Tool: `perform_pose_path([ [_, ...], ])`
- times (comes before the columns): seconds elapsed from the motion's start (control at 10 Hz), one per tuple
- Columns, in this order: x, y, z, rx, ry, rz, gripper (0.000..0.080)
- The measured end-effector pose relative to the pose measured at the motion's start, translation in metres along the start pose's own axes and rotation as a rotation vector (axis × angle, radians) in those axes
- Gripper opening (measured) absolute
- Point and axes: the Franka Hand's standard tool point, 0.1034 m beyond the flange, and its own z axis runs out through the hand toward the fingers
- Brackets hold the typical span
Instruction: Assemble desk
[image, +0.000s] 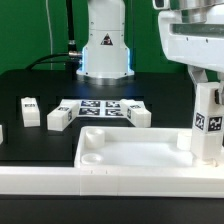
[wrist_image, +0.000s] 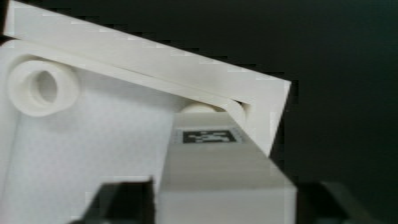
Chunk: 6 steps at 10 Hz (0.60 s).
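My claw (image: 206, 82) is clamped on a square white plastic post leg (image: 208, 125) with a black-and-white tag. The leg stands upright at 3 o'clock in the exterior view, over the corner of the large white rimmed plastic desk slab (image: 120, 160), which lies at 6 o'clock on the black worktop (image: 25, 90). I cannot tell whether it sits in a socket. Other loose white legs (image: 28, 108) flank the marker board (image: 100, 108) at centre.
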Motion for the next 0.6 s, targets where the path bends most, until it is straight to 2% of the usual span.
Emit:
perform_pose_path([
  [0.1, 0.0, 0.0001, 0.0003, 0.0, 0.0, -0.032, 0.0541],
  [0.2, -0.0001, 0.0008, 0.0006, -0.005, -0.002, -0.057, 0.0541],
  [0.3, 0.0005, 0.0025, 0.0008, -0.022, -0.011, -0.169, 0.0627],
  [0.6, -0.001, 0.0031, 0.0006, -0.034, -0.021, -0.449, 0.0648],
])
